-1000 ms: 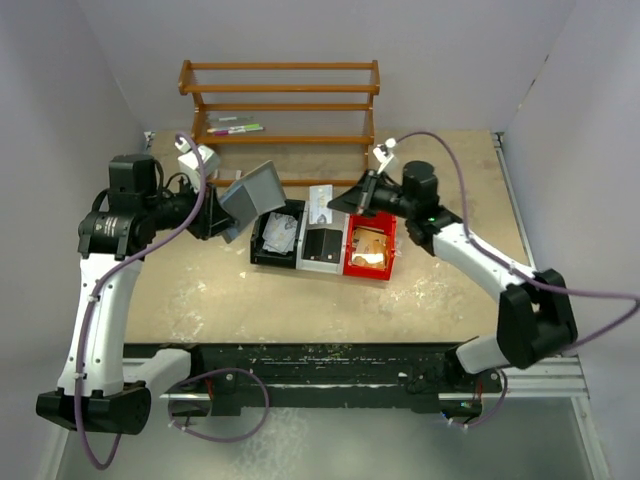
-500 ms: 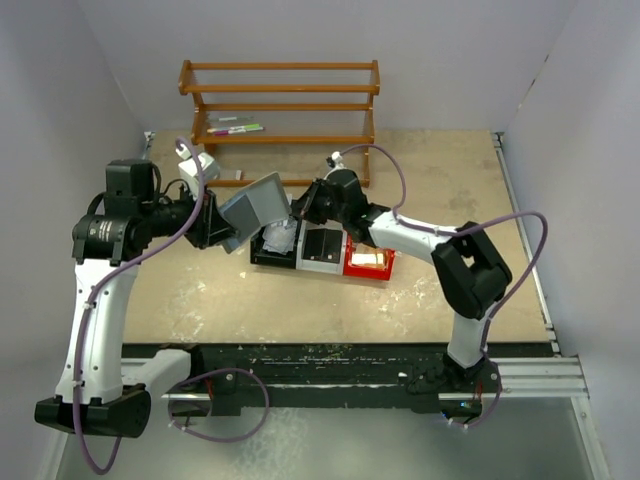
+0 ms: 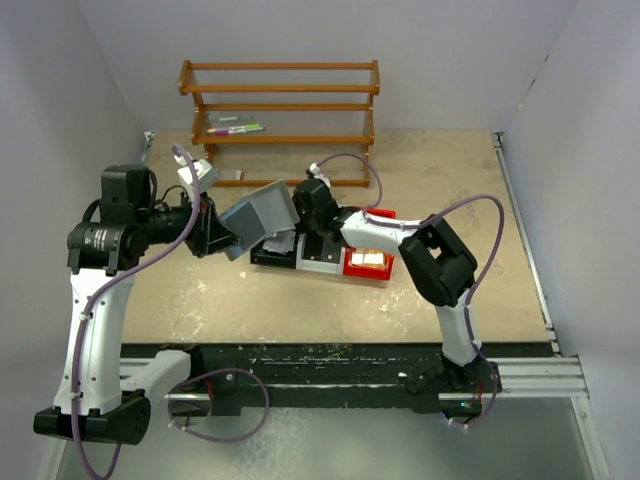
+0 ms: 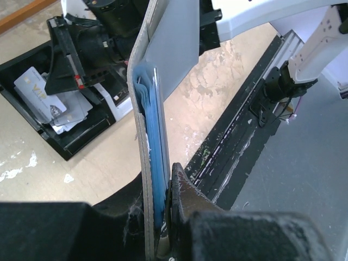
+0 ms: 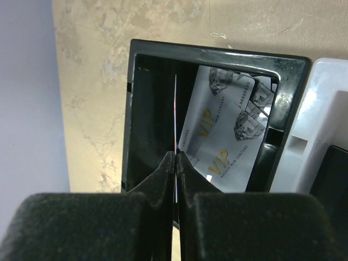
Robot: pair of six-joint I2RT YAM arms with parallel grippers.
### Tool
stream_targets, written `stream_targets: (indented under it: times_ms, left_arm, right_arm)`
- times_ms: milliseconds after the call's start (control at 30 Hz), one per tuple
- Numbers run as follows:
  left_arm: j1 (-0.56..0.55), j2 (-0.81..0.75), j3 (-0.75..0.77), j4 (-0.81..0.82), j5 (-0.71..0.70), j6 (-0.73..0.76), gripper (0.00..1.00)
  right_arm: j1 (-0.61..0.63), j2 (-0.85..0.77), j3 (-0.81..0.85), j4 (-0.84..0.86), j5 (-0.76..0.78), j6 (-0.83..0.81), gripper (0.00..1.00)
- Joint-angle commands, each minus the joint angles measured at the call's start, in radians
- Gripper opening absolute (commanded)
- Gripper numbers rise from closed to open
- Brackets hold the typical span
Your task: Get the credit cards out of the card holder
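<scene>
The grey-blue card holder [image 3: 262, 213] hangs tilted in the air left of the bins, with my left gripper [image 3: 214, 232] shut on its lower end. In the left wrist view the card holder [image 4: 163, 60] stands edge-on in the left gripper [image 4: 156, 209], and blue plastic sleeves [image 4: 157, 163] show between its panels. My right gripper [image 5: 176, 159] is shut on a thin credit card [image 5: 175, 109], seen edge-on over the black bin [image 5: 163, 51]. From above, the right gripper [image 3: 300, 212] sits just beside the holder. Silver VIP cards [image 5: 228, 136] lie in the black bin [image 3: 266, 256].
A white bin [image 3: 322, 264] and a red bin [image 3: 372, 268] adjoin the black one in a row. A wooden rack [image 3: 280, 100] stands at the back with pens [image 3: 235, 127] on a shelf. The table's front rail [image 4: 239, 130] runs below the holder.
My right arm has swung left from above the red and white bins to above the black bin, beside the holder. The left arm has shifted the holder slightly toward the bins.
</scene>
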Motion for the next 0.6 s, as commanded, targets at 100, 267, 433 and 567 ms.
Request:
stream_targets:
  times_ms: [100,267,433,567]
  left_arm:
    - [0.002,-0.021,0.039,-0.007,0.088,0.05,0.0]
    - [0.002,-0.018,0.039,-0.005,0.108,0.049,0.0]
    - [0.002,-0.013,0.043,0.0,0.134,0.04,0.0]
    - [0.002,-0.009,0.047,-0.004,0.167,0.039,0.0]
  right_arm:
    - [0.011,-0.027,0.072,-0.063,0.057,-0.05,0.23]
    - [0.012,-0.088,0.066,-0.142,0.066,-0.069,0.31]
    - [0.01,-0.24,0.015,-0.167,0.045,-0.124,0.46]
    - [-0.01,-0.426,-0.028,-0.174,0.0,-0.258,0.67]
